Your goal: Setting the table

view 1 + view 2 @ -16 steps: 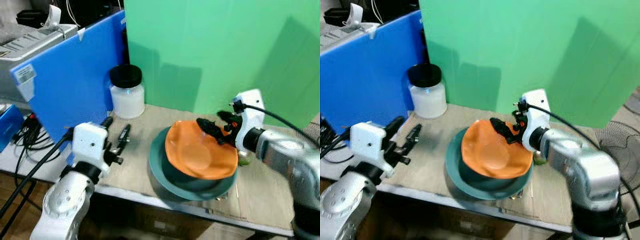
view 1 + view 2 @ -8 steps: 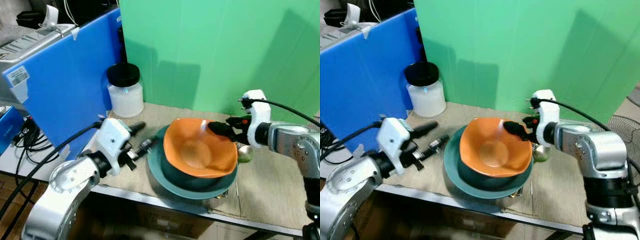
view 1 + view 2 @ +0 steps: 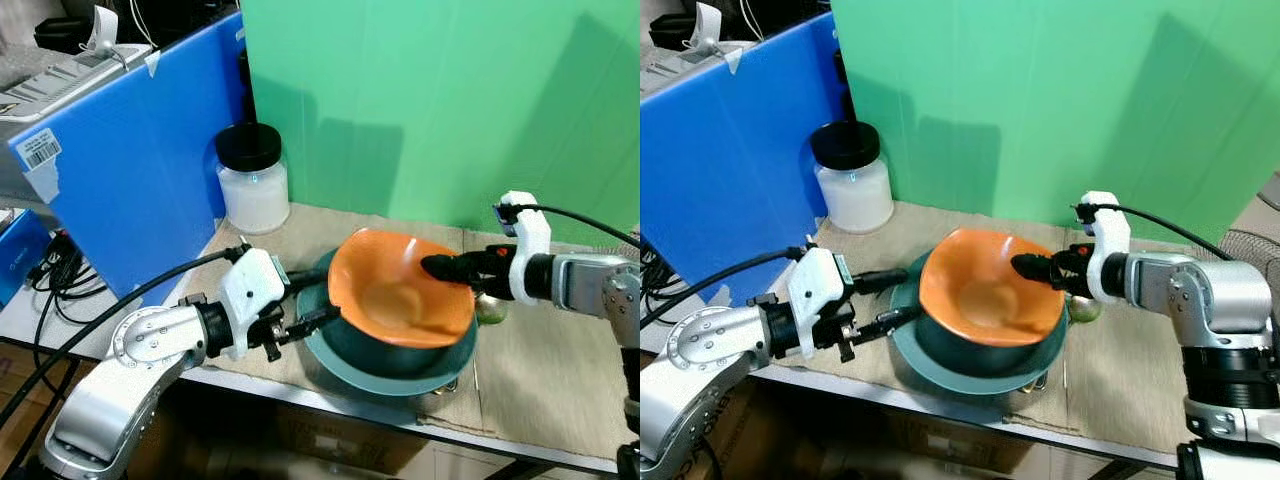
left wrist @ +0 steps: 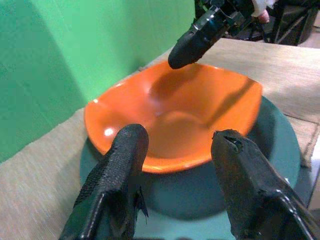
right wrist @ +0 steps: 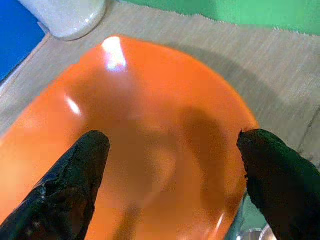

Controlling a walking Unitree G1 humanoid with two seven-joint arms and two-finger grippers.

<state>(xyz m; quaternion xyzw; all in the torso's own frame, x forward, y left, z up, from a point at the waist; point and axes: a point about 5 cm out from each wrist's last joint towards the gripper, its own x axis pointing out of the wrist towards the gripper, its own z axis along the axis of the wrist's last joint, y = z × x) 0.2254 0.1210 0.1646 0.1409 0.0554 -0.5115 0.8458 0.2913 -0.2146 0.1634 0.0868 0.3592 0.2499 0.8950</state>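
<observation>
An orange bowl (image 3: 398,300) sits slightly tilted inside a dark teal dish (image 3: 400,368) on the burlap-covered table. My left gripper (image 3: 330,293) is open at the bowl's left side. In the left wrist view its two fingers (image 4: 120,165) straddle the near rim of the orange bowl (image 4: 175,120). My right gripper (image 3: 432,268) is open at the bowl's right rim. Its fingers (image 5: 75,185) are spread wide on either side of that rim.
A white jar with a black lid (image 3: 253,188) stands at the back left beside a blue panel (image 3: 130,170). A green backdrop (image 3: 450,100) closes the rear. A small greenish round thing (image 3: 490,311) lies under my right wrist. Table edge (image 3: 330,408) runs close in front.
My left gripper has swung in from the table's left to the bowl's left rim. The bowl, slightly tipped a second ago, still sits tilted in the dish. The right gripper has drawn back rightward.
</observation>
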